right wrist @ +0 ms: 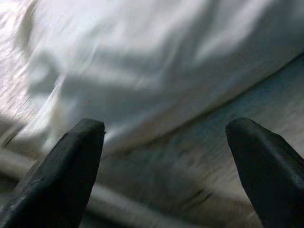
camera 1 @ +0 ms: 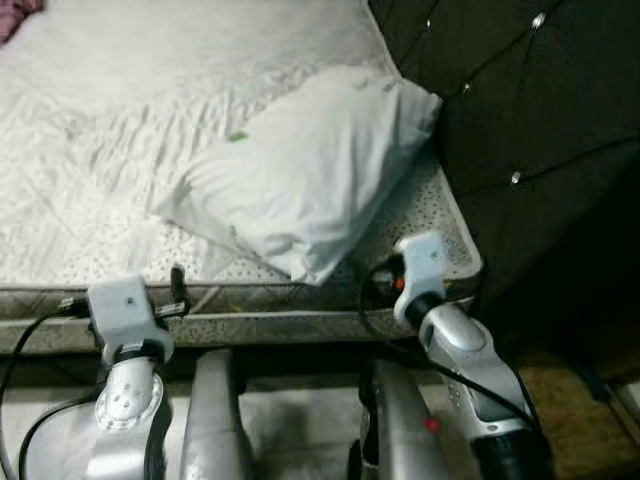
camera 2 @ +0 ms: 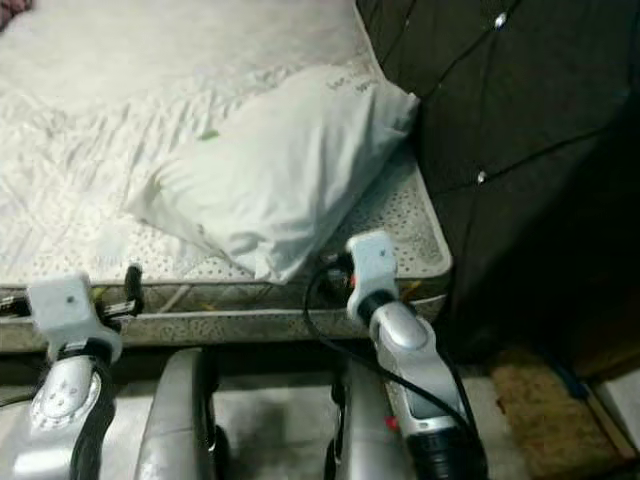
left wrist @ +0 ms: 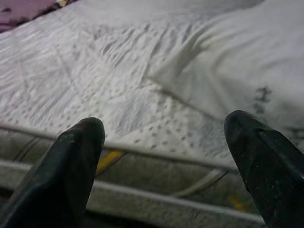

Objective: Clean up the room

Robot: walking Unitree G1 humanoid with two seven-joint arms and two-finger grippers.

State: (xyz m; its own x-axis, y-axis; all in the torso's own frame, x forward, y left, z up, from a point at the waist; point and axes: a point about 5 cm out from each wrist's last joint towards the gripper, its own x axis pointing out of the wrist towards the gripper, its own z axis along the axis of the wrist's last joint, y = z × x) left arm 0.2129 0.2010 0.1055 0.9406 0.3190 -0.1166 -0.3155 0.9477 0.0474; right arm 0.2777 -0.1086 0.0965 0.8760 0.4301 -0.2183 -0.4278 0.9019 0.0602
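A white pillow lies askew on the white mattress, its far corner against the headboard and its near corner close to the mattress's front edge. My left gripper is open, level with the front edge of the mattress and to the left of the pillow, with nothing between its fingers. On the other side, my right gripper is open too, just in front of the pillow's near corner, with the pillow right ahead of its fingertips.
A dark tufted headboard rises along the right side of the bed. A purple cloth lies at the far left corner of the mattress. To the right of the bed there is a brown wooden board. Black cables run along both arms.
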